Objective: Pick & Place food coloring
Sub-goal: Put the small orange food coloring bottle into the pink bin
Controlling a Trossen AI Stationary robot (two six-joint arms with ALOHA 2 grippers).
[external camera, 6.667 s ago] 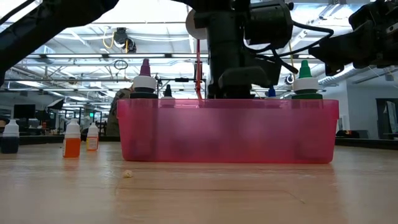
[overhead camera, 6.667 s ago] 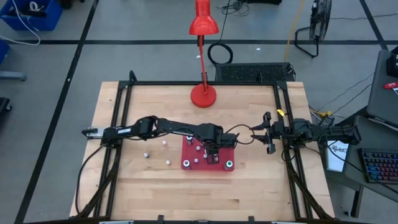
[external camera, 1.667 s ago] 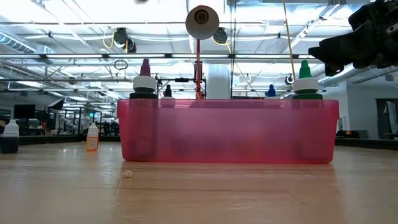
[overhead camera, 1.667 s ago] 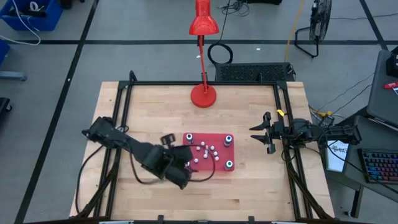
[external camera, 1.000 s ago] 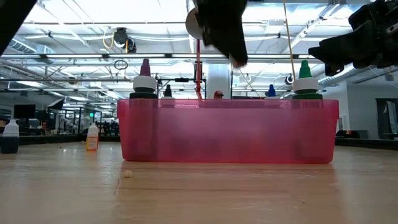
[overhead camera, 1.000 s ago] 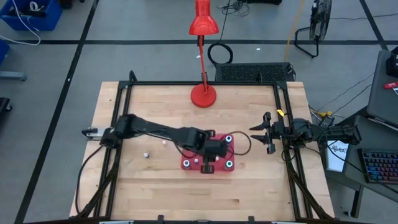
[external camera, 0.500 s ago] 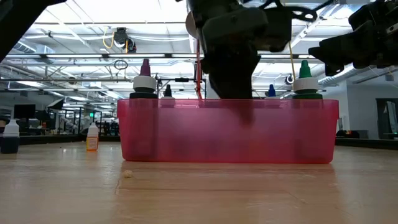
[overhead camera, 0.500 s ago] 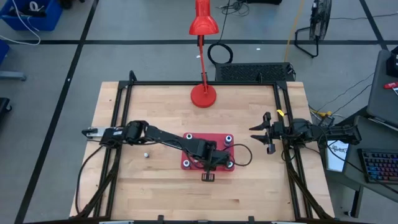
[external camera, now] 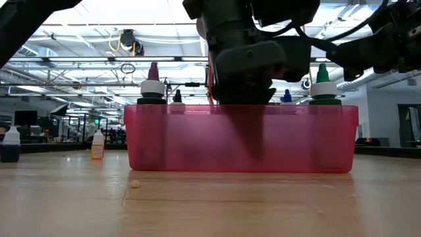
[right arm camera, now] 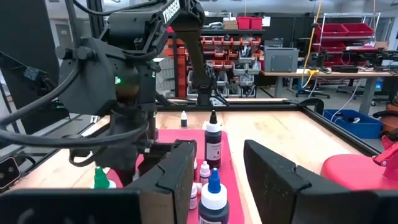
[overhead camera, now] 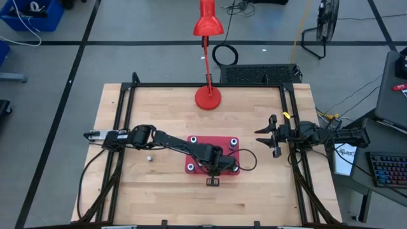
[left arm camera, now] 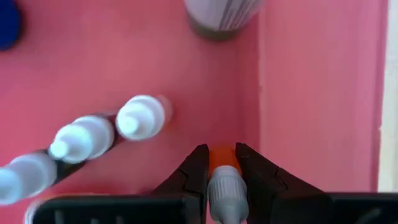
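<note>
High view: the left arm reaches across the worktop [overhead camera: 159,191] and its gripper [overhead camera: 215,166] is down inside the red tray [overhead camera: 194,166], near the tray's front edge. One small bottle [overhead camera: 149,158] stands alone on the wood well left of the tray. The right gripper [overhead camera: 266,135] waits near the worktop's right rail, apart from the tray, its fingers spread with nothing between them. A red lamp [overhead camera: 208,97] stands at the back edge.

Low view: the left gripper [external camera: 253,141] dips behind the translucent tray wall [external camera: 184,141]. Capped vials [external camera: 152,89] rise above the rim at both ends. An orange bottle [external camera: 97,146] and a dark one [external camera: 10,146] stand on the wood to the left.

Left wrist view: the fingers [left arm camera: 194,171] pinch an orange bottle with a grey cap [left arm camera: 221,183] just beside the tray's wall. Three white-capped bottles [left arm camera: 140,117] stand upright on the tray floor nearby.

Right wrist view: past the parted fingers [right arm camera: 177,171], a dark bottle [right arm camera: 213,146] and a blue-capped one [right arm camera: 213,202] stand in the tray.
</note>
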